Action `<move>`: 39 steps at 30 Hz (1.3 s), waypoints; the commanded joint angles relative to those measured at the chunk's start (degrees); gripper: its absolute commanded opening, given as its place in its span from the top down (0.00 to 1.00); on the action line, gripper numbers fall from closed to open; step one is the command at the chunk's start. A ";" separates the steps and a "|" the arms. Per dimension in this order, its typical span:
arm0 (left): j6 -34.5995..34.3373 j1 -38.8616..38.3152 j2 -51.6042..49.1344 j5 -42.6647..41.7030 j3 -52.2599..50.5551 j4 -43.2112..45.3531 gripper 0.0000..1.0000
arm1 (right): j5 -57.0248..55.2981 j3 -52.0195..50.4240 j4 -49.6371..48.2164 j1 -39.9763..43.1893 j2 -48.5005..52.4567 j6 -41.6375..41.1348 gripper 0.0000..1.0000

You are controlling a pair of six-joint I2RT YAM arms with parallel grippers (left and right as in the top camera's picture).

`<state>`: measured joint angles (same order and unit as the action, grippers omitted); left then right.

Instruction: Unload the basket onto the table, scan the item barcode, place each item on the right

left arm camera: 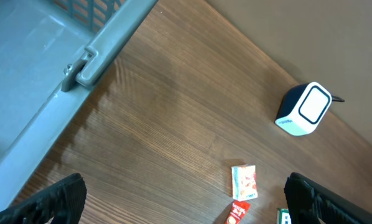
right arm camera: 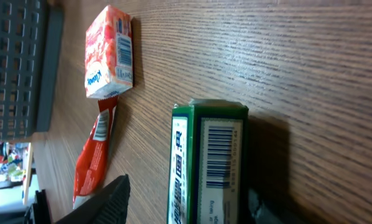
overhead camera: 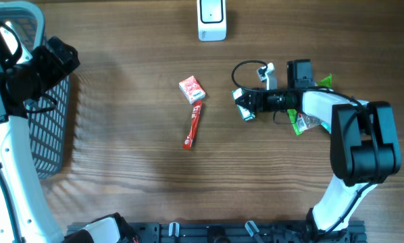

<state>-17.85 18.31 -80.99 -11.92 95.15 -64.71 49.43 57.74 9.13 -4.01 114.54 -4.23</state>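
Your right gripper [right arm camera: 180, 204] is down at the green box [right arm camera: 208, 158], which stands on the table [overhead camera: 134, 162] right of centre, its barcode facing the wrist camera. The jaws are parted wider than the box: one finger [right arm camera: 102, 202] stands clear of it on the left and the other sits just beside its right edge, so nothing is clamped. To the left of it lie a pink box [overhead camera: 192, 89] and, just nearer, a red stick packet [overhead camera: 193, 127]. The white scanner [overhead camera: 211, 20] sits at the far edge, well apart from the box. Green packets [overhead camera: 303, 123] lie under your right arm. Your left gripper [left arm camera: 186, 208] hangs wide open, empty, by the basket [overhead camera: 50, 115] at far left.
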 commanded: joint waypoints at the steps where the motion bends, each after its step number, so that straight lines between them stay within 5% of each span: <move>1: 0.94 -0.20 0.04 -0.68 0.48 0.11 0.00 | -7.32 -0.07 0.35 0.70 2.45 1.66 0.37; 4: 0.94 -0.20 0.04 -0.68 0.48 0.11 0.00 | -9.79 1.95 0.87 0.70 1.57 1.68 0.27; 10: 0.94 -0.20 0.04 -0.68 0.48 0.11 0.00 | -22.64 8.81 10.16 0.63 -4.48 3.87 0.23; 15: 0.94 -0.20 0.04 -0.68 0.48 0.11 0.00 | -29.16 12.46 20.48 -0.79 -11.76 5.79 0.00; 20: 0.94 -0.20 0.04 -0.68 0.48 0.11 0.00 | -33.97 12.37 30.32 -3.98 -14.78 5.68 0.01; 24: 0.94 -0.20 0.04 -0.68 0.48 0.11 0.00 | -33.55 9.05 29.18 -6.95 -13.35 7.10 0.00; 30: 0.94 -0.20 0.04 -0.68 0.48 0.11 0.00 | -41.42 6.01 22.91 -10.58 -10.32 7.04 0.35; 39: 0.94 -0.20 0.04 -0.68 0.48 0.11 0.00 | -48.33 5.51 20.52 -15.72 -6.97 7.06 0.32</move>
<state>-17.85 18.31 -80.99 -11.92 95.15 -64.71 5.98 63.81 29.95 -18.83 105.69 2.24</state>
